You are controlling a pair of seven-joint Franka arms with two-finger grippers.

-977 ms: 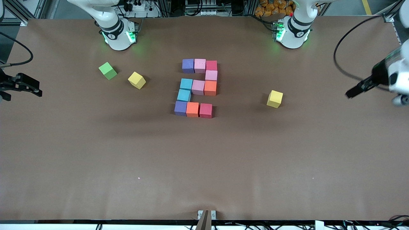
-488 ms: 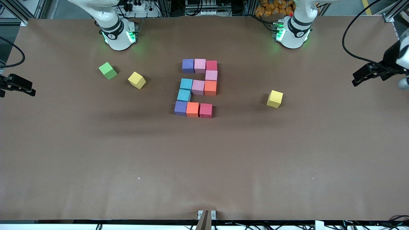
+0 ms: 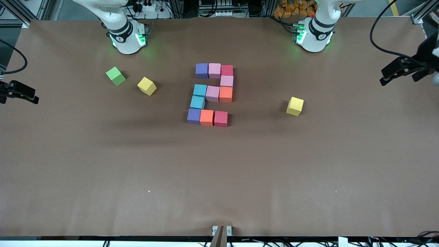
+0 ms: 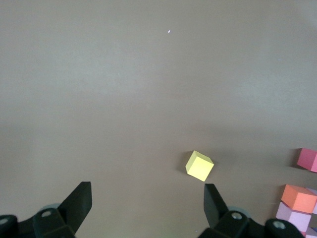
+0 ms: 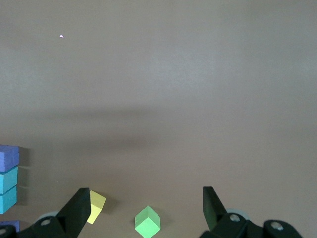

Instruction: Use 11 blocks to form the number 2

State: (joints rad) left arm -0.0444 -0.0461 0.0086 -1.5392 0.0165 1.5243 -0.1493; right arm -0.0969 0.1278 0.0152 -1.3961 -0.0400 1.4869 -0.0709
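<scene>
Blocks (image 3: 211,94), 11 of them, sit touching at tabletop (image 3: 219,171) center w/ no hand on them, forming a "2" as seen from the front. Left hand (image 3: 399,72) is up over the tabletop edge at 3 o'clock, fingers apart; right hand (image 3: 21,92) over the edge at 9 o'clock, fingers apart, both empty. Green cube (image 3: 115,75) & yellow cube (image 3: 146,85) lie at approx. 9 o'clock from the blocks, another yellow cube (image 3: 295,106) at 3 o'clock.

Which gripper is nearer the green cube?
Right. The right gripper hangs open at its own table end, nearest the green cube; the left gripper, also open, hangs over the left arm's end.
</scene>
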